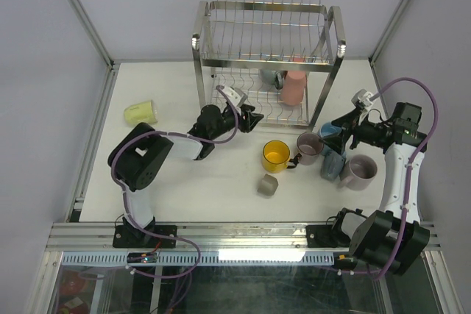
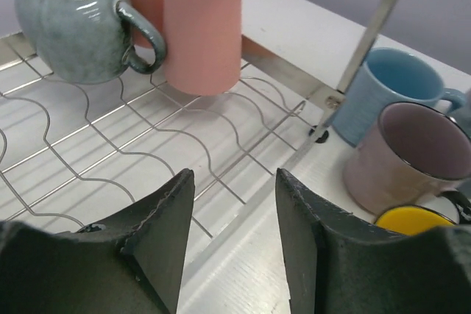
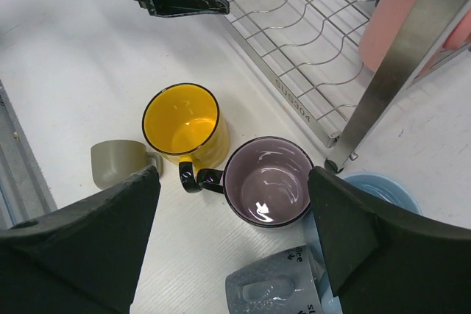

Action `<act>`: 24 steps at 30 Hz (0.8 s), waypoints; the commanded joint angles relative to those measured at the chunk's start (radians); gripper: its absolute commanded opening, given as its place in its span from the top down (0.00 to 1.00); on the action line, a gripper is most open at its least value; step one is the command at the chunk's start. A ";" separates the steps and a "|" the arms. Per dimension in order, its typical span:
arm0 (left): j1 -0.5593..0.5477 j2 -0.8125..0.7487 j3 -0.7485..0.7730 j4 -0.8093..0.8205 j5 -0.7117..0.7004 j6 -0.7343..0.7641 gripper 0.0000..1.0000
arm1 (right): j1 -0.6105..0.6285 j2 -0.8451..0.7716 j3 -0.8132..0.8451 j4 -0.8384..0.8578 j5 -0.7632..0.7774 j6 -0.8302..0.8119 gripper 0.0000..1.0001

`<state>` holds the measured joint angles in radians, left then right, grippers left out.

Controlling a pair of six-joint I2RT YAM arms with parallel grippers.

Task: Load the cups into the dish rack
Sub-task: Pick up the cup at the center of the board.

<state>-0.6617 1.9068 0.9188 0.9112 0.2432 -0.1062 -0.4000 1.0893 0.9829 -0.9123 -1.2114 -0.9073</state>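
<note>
Pink cup (image 2: 202, 27), just ahead of left gripper (image 2: 234, 185)

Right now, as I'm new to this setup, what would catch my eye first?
The shiny two-tier dish rack stands at the back, a tall pink cup on its lower tier. Then the bright yellow cup in front of it, and the left tool open at the rack's edge.

At the back of the table (image 1: 191, 196), a mug and a cup (image 1: 293, 87) stand side by side on the lower tier of the dish rack (image 1: 268, 12). A cluster of mugs (image 1: 308, 147) sits on the table before the rack's right front leg. A lone mug (image 1: 140, 113) lies well apart to the rack's left.
</note>
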 commanded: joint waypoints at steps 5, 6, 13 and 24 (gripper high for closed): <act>-0.017 -0.219 -0.196 0.216 0.086 0.035 0.45 | -0.003 -0.026 0.000 -0.139 -0.122 -0.229 0.15; -0.018 -0.246 -0.223 0.218 0.084 0.033 0.44 | -0.002 -0.027 0.000 -0.155 -0.130 -0.258 0.15; -0.020 -0.417 -0.387 0.234 0.095 -0.034 0.28 | 0.032 -0.006 0.013 -0.351 -0.168 -0.583 0.01; 0.008 -0.630 -0.631 0.345 0.018 -0.250 0.01 | 0.307 0.037 0.051 -0.304 0.049 -0.679 0.01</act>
<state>-0.6655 1.3697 0.3450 1.1564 0.3119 -0.2512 -0.1772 1.1275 0.9833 -1.2530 -1.2491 -1.5238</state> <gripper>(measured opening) 0.966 0.990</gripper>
